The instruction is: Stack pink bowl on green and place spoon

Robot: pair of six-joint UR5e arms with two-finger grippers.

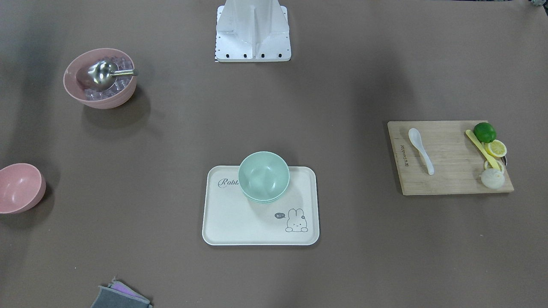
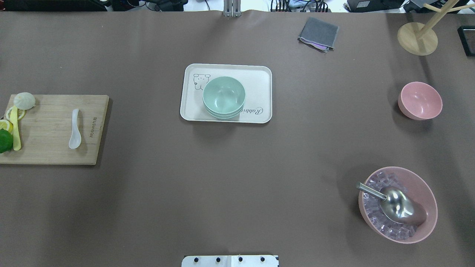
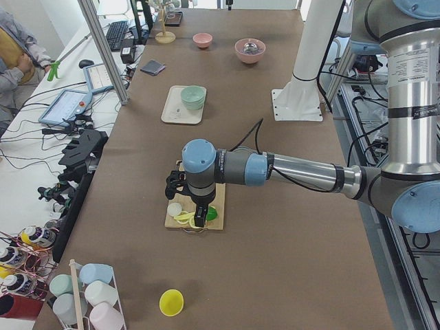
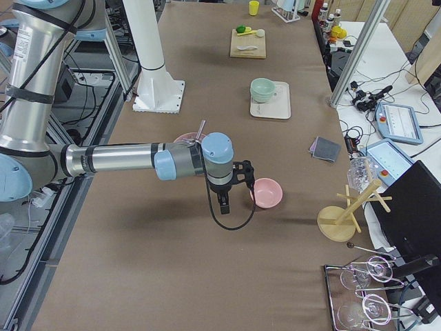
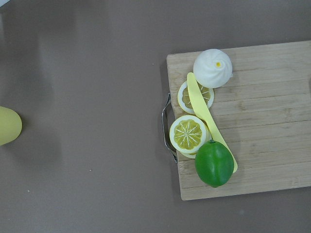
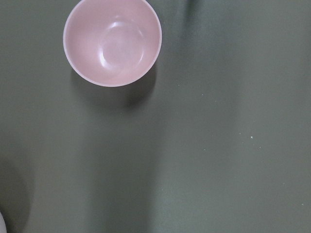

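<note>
The empty pink bowl (image 2: 420,100) stands on the table at the right and shows at the top left of the right wrist view (image 6: 112,41). Stacked green bowls (image 2: 223,97) sit on the cream tray (image 2: 259,79) in the middle. A white spoon (image 2: 75,129) lies on the wooden cutting board (image 2: 48,148) at the left. My left gripper (image 3: 200,218) hangs over the board's fruit end. My right gripper (image 4: 224,198) hangs above the table beside the pink bowl (image 4: 266,192). Both show only in side views, so I cannot tell whether they are open or shut.
A big pink bowl of ice cubes with a metal scoop (image 2: 397,204) stands near right. A lime (image 5: 214,163), lemon slices, a yellow knife and a white bun lie on the board. A grey cloth (image 2: 318,34) and a wooden stand (image 2: 417,37) are far right.
</note>
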